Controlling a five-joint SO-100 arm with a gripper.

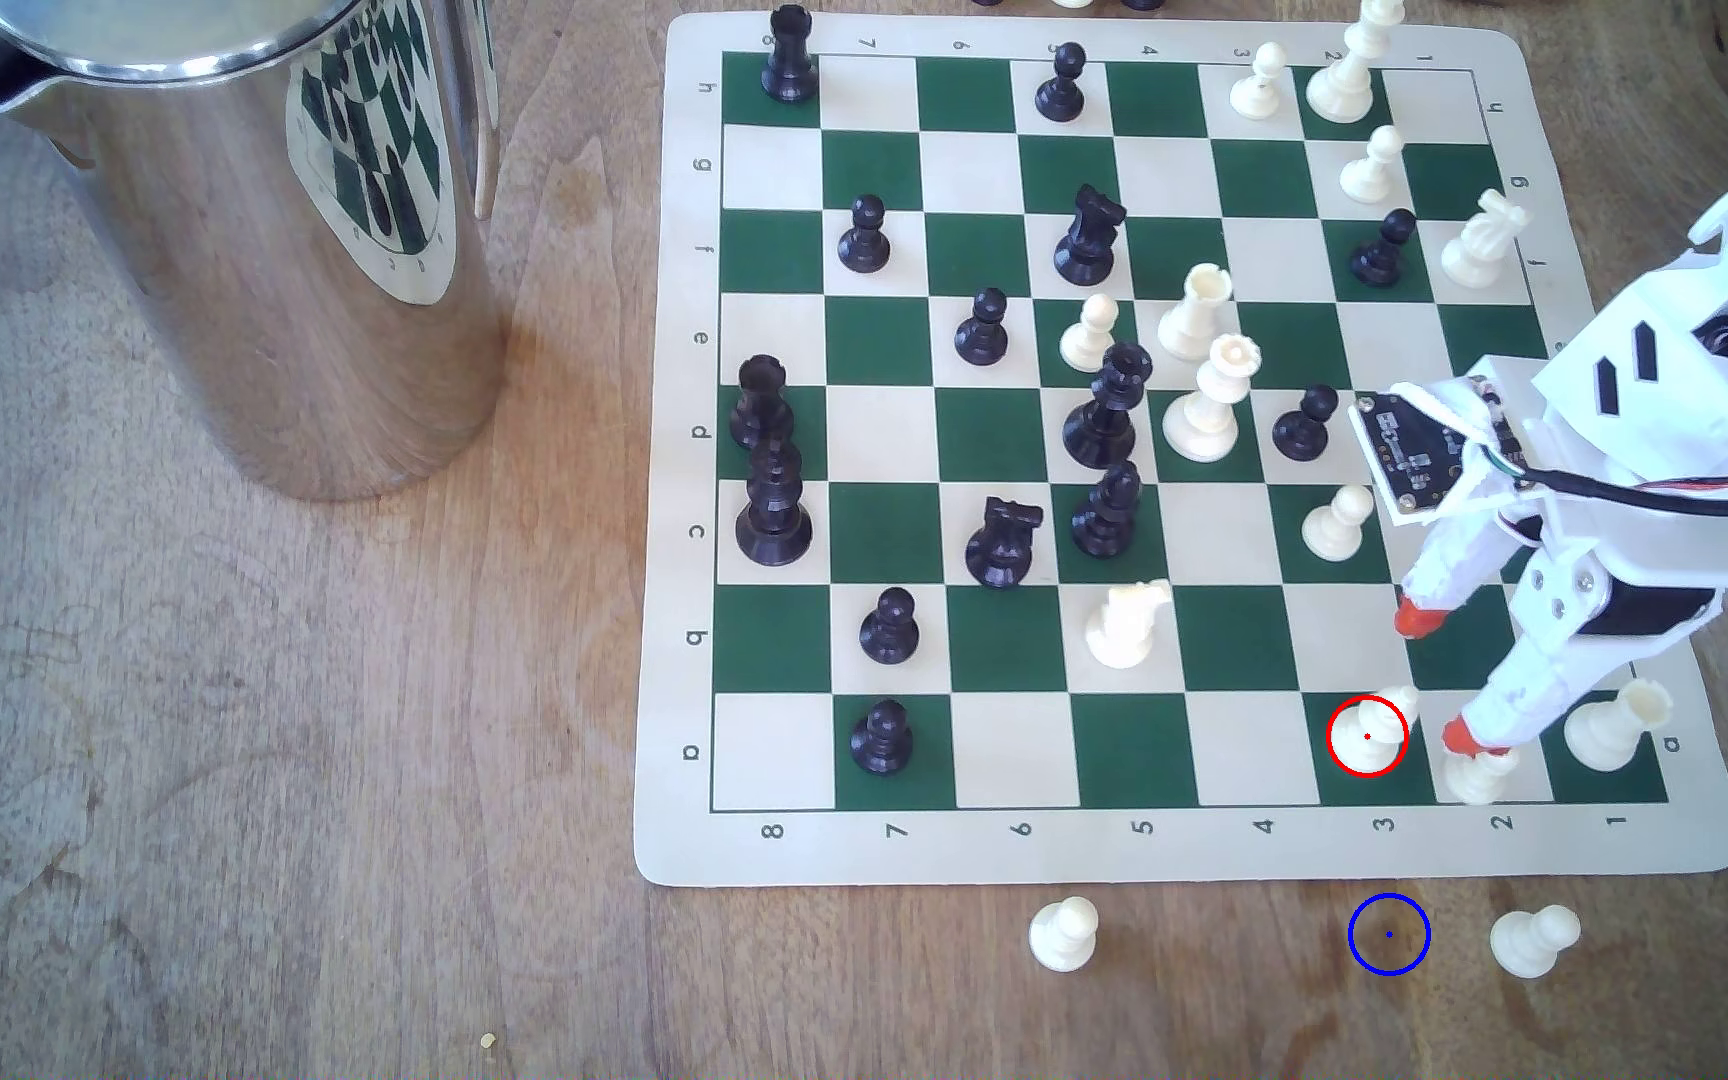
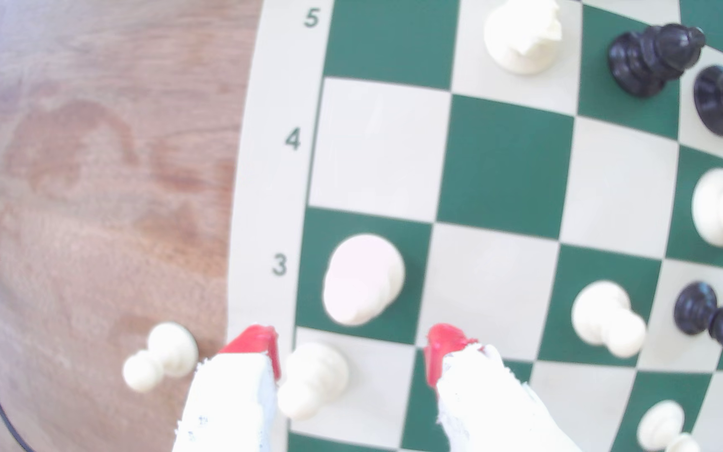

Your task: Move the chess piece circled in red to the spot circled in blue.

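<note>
On the chessboard the chess piece (image 1: 1369,730) stands lower right of the frame, just left of the fingers (image 1: 1440,677), which are wide apart and hold nothing.

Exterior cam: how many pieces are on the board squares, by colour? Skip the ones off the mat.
Black pieces: 14
Cream pieces: 12, including the circled chess piece
Total: 26 in sight
</note>
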